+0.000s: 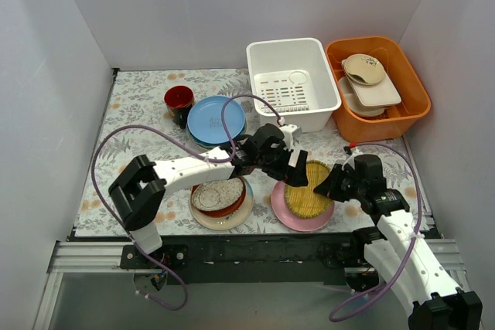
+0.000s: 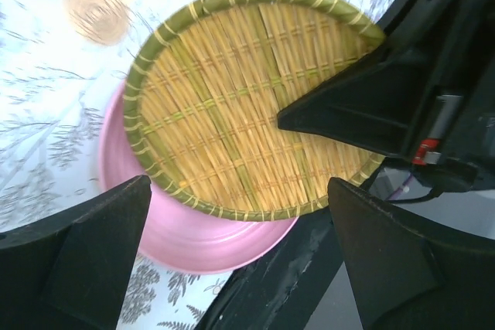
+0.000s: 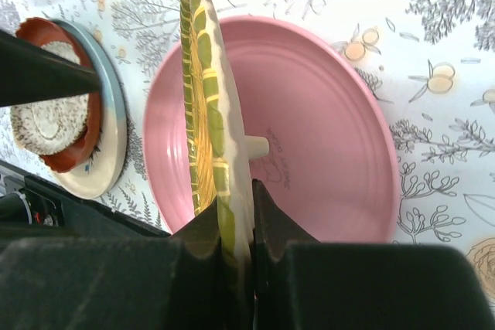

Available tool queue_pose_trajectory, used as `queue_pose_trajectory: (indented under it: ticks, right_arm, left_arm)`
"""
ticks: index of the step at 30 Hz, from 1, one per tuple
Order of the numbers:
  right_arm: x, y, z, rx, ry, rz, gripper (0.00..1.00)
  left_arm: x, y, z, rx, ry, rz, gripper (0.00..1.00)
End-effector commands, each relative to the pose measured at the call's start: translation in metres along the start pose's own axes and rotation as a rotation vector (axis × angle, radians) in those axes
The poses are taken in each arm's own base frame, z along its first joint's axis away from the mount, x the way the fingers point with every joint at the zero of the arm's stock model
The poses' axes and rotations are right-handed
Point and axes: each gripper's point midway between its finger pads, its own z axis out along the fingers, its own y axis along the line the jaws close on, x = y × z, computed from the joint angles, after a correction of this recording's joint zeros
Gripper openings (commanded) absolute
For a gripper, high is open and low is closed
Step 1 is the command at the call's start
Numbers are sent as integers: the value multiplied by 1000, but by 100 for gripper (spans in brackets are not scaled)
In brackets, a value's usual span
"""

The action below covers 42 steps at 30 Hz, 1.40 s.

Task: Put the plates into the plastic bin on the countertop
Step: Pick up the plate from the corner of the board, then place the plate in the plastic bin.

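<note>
Right claw (image 3: 236, 208) is clenched on the rim of the woven bamboo plate (image 3: 203, 90), one finger on each face. From the right wrist we see that plate edge-on, tilted up off the pink plate (image 3: 325, 129), which lies flat on the worktop (image 1: 139, 113). We cannot tell whether the woven plate's lower edge touches the pink one.

From above, the woven plate (image 1: 308, 195) sits over the right part of the pink plate (image 1: 288, 214), near the front edge of the worktop, with the right claw (image 1: 329, 185) at its right edge.

Left claw (image 2: 238, 187) is released, jaws spread wide, hovering over the woven plate (image 2: 240, 90) and gripping nothing. One finger of the right claw reaches in over the weave from the right.

The white plastic bin (image 1: 288, 90) stands at the back of the worktop, well apart from the held plate. We see only its slotted floor inside.

Other plates:
- A stack of blue plates (image 1: 215, 120) sits left of the bin, beside a dark-red cup (image 1: 179, 100).
- A red-brown dish (image 1: 219, 196) with a speckled centre rests on a cream-and-blue plate (image 1: 226, 222), just left of the pink plate.

An orange tub (image 1: 418, 98) right of the bin holds beige dishes (image 1: 365, 69).
</note>
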Motion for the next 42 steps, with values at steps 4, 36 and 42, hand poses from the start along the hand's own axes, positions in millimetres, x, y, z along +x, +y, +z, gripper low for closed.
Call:
queue_pose_trajectory:
  ticks: [4,36,42]
  right_arm:
    - [-37,36,-24,-113,-137,-138,1]
    - [-20,50,-33,-227,-132,-114,1]
    - [-27,56,-31,-245,-141,-137,1]
  left_arm:
    - [-67,-17,-102,-129,-310,89,98]
    - [-46,-12,-138,-117,-381,48,98]
    - [-37,3,-139,-170,-386,40,98]
